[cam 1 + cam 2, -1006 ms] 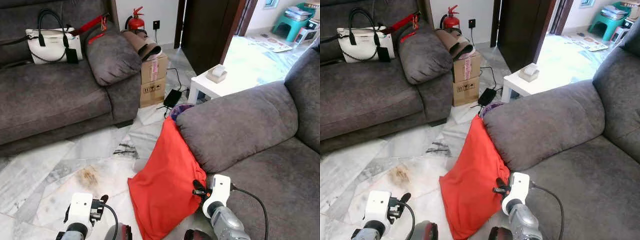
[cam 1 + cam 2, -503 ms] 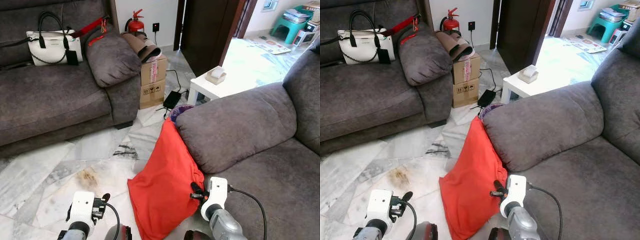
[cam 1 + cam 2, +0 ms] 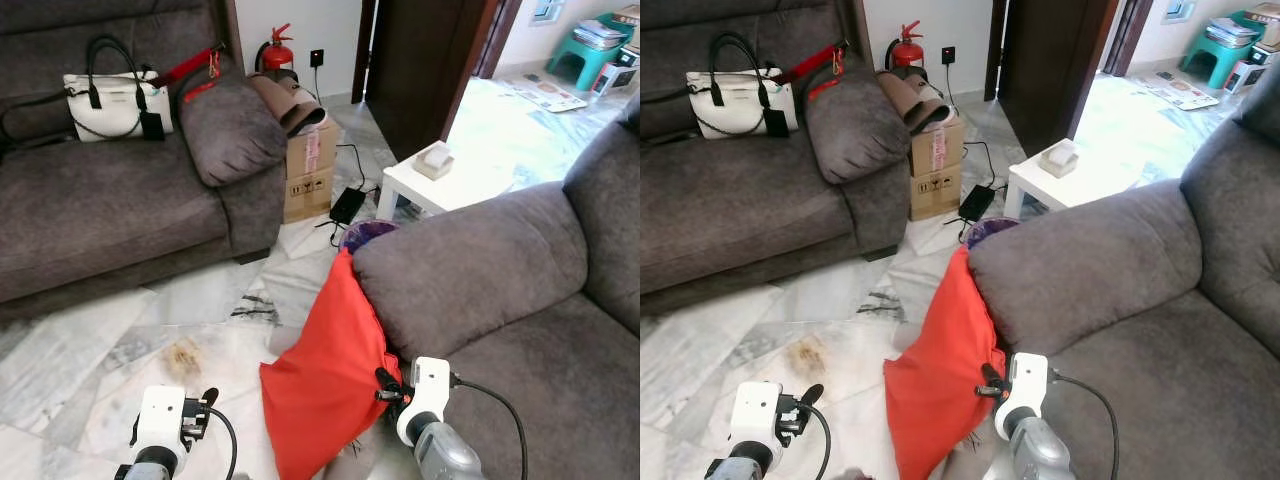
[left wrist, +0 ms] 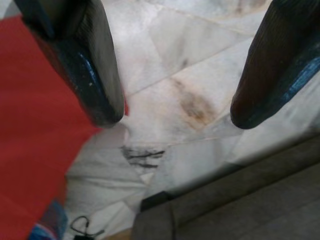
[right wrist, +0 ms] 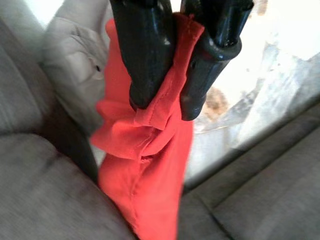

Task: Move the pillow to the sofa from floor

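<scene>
Pillow (image 3: pixel 330 375), red, leans on the marble floor (image 3: pixel 90 350) against the grey sofa (image 3: pixel 480 270); right claw (image 5: pixel 170 107) is clenched on its edge. Left claw (image 4: pixel 172 112) is released, at 7 o'clock.

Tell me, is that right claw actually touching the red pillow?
Touching. The right wrist view shows the right gripper with both black fingers pinching a fold of the red pillow.

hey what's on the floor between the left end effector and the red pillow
Nothing but bare marble floor with a brown stain. The eye views show the open left end effector beside the red pillow.
</scene>
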You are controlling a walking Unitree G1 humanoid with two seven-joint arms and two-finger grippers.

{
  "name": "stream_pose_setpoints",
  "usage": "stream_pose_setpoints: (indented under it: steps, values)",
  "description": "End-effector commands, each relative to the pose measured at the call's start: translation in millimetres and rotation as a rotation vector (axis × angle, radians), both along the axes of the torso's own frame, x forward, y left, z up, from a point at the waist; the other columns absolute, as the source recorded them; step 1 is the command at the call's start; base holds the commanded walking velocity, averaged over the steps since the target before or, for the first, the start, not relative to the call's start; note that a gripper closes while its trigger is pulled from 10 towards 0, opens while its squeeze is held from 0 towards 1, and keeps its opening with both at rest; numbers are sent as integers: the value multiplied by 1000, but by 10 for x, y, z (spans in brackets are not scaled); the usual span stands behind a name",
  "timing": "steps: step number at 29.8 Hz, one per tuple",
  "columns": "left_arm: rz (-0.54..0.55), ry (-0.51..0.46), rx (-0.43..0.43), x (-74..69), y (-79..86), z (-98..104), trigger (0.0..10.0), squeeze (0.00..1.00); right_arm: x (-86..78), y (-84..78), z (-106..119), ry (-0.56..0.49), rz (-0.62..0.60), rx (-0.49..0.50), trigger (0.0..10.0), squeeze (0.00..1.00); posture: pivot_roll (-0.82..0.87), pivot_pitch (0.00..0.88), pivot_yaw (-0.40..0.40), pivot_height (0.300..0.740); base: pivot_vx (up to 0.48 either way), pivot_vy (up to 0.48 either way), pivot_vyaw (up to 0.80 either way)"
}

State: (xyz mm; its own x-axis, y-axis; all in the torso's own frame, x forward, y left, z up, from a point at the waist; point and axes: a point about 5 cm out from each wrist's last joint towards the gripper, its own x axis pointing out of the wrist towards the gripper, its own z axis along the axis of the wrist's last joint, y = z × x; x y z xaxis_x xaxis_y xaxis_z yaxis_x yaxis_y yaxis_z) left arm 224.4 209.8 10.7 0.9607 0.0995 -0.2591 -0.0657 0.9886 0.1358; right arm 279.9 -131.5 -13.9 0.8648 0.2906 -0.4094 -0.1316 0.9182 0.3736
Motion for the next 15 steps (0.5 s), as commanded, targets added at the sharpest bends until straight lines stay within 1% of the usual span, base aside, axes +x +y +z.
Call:
stream_pose_setpoints:
  steps: [1,5,10,12,13,15]
  values:
    - [6,22,-4,-62,32,-53,10000,0,41,-31,75,-75,-11,6,10000,0,193,116,-28,740,0,0,0]
    - [1,23,-3,-70,34,-59,10000,0,-9,-55,52,-89,-11,20,10000,0,193,115,-23,740,0,0,0]
    - [-3,19,-1,-71,35,-51,10000,0,-31,-87,49,-104,-14,32,10000,0,190,114,-19,740,0,0,0]
    - [-10,14,-2,-69,36,-41,10000,0,-21,-99,85,-137,17,52,10000,0,185,113,-16,740,0,0,0]
    - [-10,14,-2,-69,36,-41,10000,0,-21,-99,85,-137,17,52,10000,0,185,113,-16,740,0,0,0]
    - [-31,14,-2,-65,27,-31,10000,0,6,-99,135,-170,74,47,10000,0,181,111,-15,740,0,0,0]
